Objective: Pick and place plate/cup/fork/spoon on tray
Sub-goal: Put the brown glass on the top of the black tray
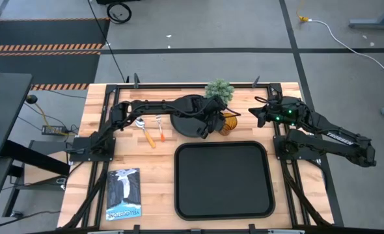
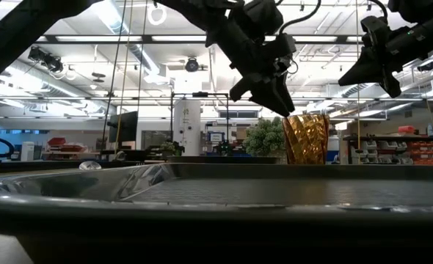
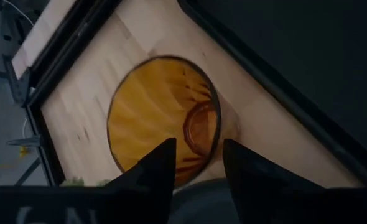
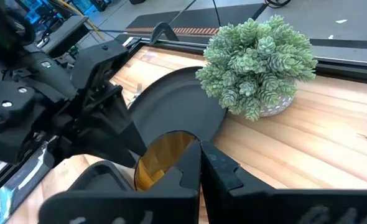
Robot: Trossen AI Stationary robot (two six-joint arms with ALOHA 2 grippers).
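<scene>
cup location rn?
High view: the cup stands on the wood just beyond the tray's far rim, right of the plate and near the small plant. The left gripper hovers at its rim.

Bright overhead strip lights, glare on the blurred near tray [image 2: 202, 192] rim.

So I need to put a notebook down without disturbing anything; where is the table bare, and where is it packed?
The tray is empty. Bare wood lies between the booklet and the tray, and below the fork and spoon. It is crowded at the far edge: plate, cup, plant, with the left gripper at the cup and the right gripper beside it.
</scene>
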